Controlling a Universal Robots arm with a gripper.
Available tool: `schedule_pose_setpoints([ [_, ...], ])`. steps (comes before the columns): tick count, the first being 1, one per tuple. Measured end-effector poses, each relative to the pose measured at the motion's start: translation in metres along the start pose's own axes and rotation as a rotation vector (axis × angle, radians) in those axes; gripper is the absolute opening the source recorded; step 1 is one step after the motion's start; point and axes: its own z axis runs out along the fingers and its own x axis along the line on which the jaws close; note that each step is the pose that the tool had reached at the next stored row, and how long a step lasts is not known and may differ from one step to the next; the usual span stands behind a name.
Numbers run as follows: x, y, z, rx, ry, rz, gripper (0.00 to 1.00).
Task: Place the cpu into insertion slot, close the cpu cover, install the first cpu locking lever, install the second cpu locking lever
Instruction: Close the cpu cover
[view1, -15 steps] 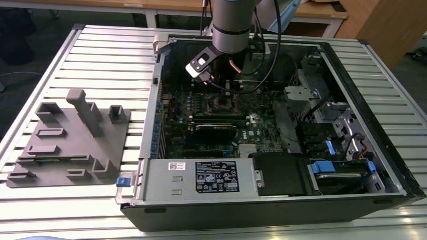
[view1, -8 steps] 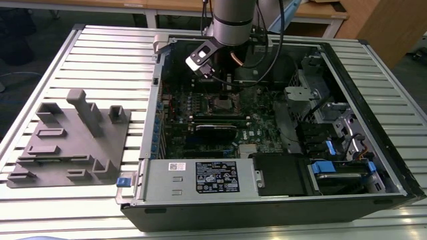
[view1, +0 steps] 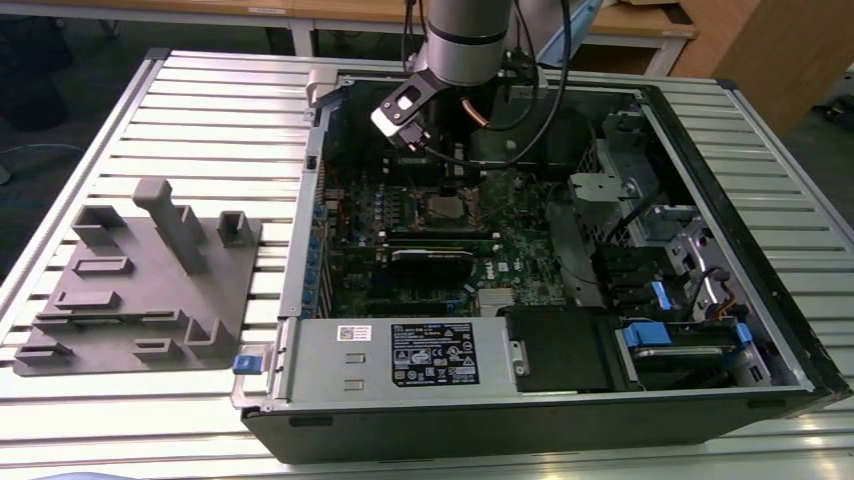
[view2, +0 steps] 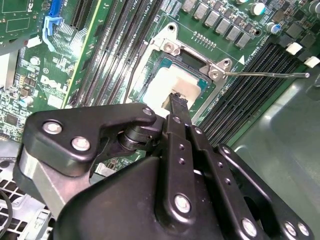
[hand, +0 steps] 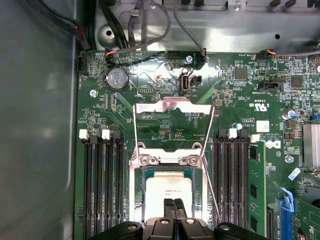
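— Starting from the largest things, what is seen?

— A slatted counter (view1: 160, 90) is seen carrying an open computer case (view1: 534, 430), with a grey fixture (view1: 134, 280) laid at the exterior view's left. The arm (view1: 467, 40) is seen reaching into the case from the upper middle of that frame.

— And the task's own parts?

— On the green circuit board (hand: 150, 75), the cpu cover (hand: 172, 106) is tipped back and open, hinged at one side of the insertion slot (hand: 170, 171). The cpu (hand: 167, 187) is lying in the slot, pale metal top up and apparently level. The pincer (hand: 173, 205) is clenched, with nothing seen between its fingers. Its tip is held over about the middle of the cpu; whether contact is made cannot be told. A thin locking lever (view2: 265, 75) is angled out, clear of the slot.

— How is the seating judged best done?

— Placement seems all but finished. The chip should be kept flat and square to the rim. It should be pressed only lightly and straight down, never dragged sideways, since the contacts beneath are probably easily bent. The open cover and lever should not be knocked meanwhile.
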Motion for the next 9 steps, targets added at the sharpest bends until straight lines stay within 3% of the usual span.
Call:
schedule_pose_setpoints([
  [9, -0.0001, 0.0001, -0.0028, 0.0000, 0.0001, 0.000, 0.11],
])
